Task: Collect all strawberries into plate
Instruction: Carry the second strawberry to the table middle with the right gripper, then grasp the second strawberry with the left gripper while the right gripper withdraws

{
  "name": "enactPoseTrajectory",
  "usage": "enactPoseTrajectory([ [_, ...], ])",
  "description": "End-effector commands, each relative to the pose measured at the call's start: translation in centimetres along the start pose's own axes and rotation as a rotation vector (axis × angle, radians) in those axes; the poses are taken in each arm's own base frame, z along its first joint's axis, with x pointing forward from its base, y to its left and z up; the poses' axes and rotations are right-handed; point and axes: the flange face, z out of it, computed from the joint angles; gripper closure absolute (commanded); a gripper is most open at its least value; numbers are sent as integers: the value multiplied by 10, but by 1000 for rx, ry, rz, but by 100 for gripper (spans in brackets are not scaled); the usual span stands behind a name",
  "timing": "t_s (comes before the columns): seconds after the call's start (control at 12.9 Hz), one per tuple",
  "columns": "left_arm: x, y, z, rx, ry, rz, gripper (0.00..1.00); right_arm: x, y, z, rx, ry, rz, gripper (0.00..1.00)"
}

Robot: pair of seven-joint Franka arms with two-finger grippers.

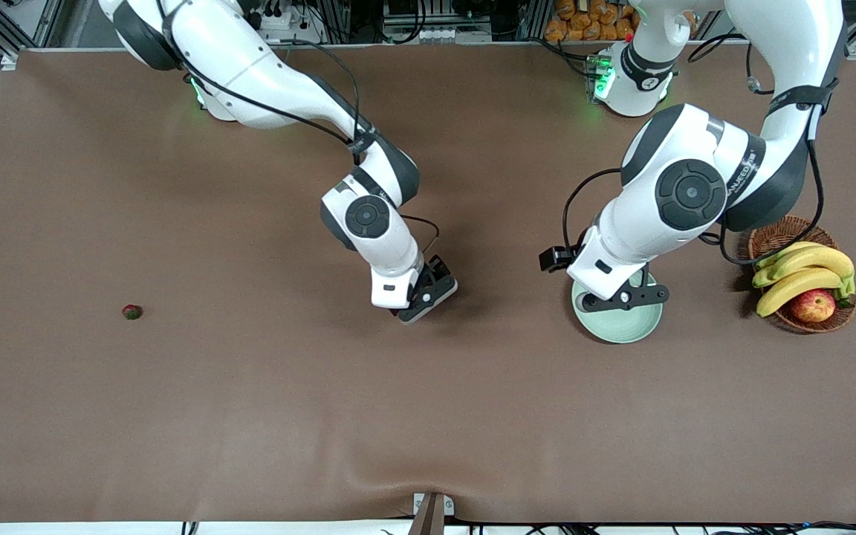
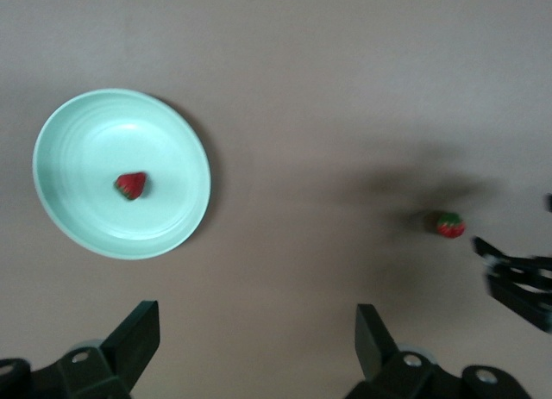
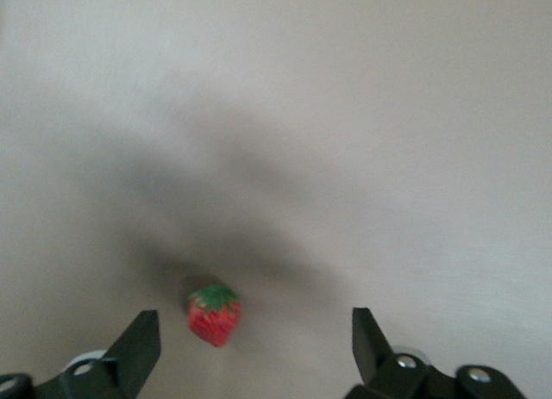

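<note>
The right hand (image 1: pixel 428 297) is seen with its fingers spread wide over the middle of the tabletop (image 1: pixel 250 416), nothing held between them. In the right wrist view a strawberry (image 3: pixel 214 314) lies on the bare surface just under the hand, between the two fingers but nearer one of them, and no contact can be made out. It is judged that this berry lies loose and has yet to be carried to the plate.

The left hand (image 1: pixel 621 296) is held above the plate (image 1: pixel 616 332), fingers also wide and empty; the arm is bent sharply at the elbow so that the wrist camera looks straight down. In the left wrist view one strawberry (image 2: pixel 131 185) is seen resting near the middle of the plate, so one berry is taken as collected.

A third strawberry (image 1: pixel 131 311) lies alone, well apart, toward the right arm's end of the tabletop.

The right arm is stretched from its base with the wrist tilted downward. A wicker basket (image 1: pixel 807 316) with bananas (image 1: pixel 803 271) and an apple (image 1: pixel 813 305) stands beside the plate, toward the left arm's end
</note>
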Motion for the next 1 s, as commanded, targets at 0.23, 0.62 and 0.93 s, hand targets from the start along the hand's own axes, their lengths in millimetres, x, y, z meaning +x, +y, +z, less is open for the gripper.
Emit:
enactPoseTrajectory([
  [0.23,-21,107,51,-70,130,56,0,-11,185,-101,-84,-7,241,0],
  [0.62,-62,204,145,86,259,127,0,-78,325,-107,-120,-58,452,0],
  [0.93,-72,229,213,147,358,149,0,-137,401,-115,-135,-98,586,0],
])
